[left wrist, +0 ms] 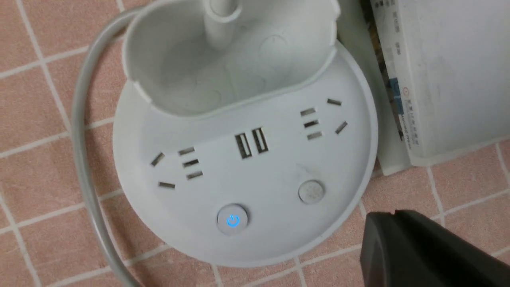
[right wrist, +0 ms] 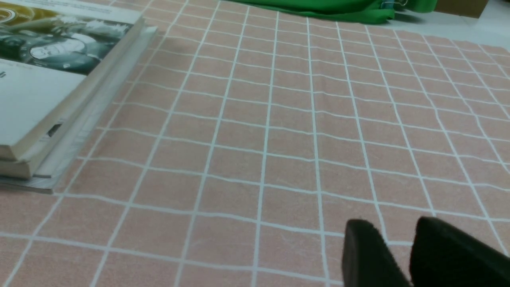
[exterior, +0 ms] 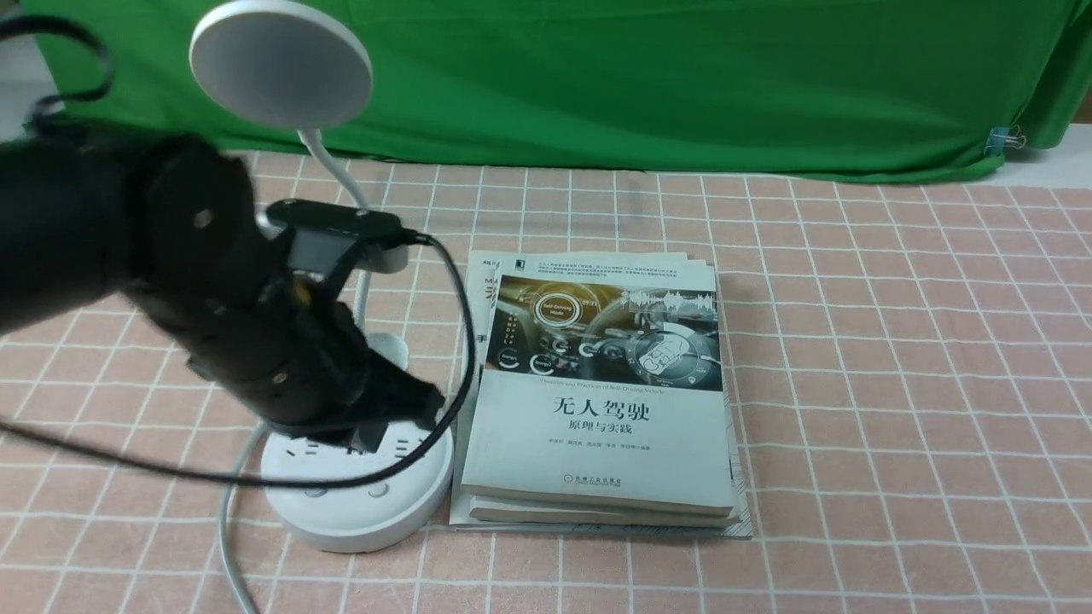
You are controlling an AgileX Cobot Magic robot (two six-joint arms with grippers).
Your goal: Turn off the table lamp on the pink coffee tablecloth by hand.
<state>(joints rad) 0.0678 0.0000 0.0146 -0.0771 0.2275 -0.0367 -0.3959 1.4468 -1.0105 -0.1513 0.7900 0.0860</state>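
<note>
The white table lamp stands at the left on the pink coffee tablecloth [exterior: 853,358]. Its round disc head [exterior: 281,64] is up high and looks dull grey. Its round base [exterior: 358,503] shows in the left wrist view [left wrist: 259,175] with sockets, the cup-shaped holder [left wrist: 227,59], a button glowing blue [left wrist: 232,220] and a plain button [left wrist: 311,191]. My left gripper [exterior: 409,418], the hand, hovers over the base. Its fingers are pressed together, with the tip [left wrist: 392,215] just off the base rim near the plain button. My right gripper [right wrist: 392,231] hangs low over bare cloth with a small gap between its fingers.
A stack of books [exterior: 597,401] lies right beside the base, also in the right wrist view [right wrist: 48,79]. The lamp's white cord [exterior: 226,529] runs off the front left. A black cable [exterior: 461,341] loops over the base. Green backdrop cloth [exterior: 640,77] lies behind.
</note>
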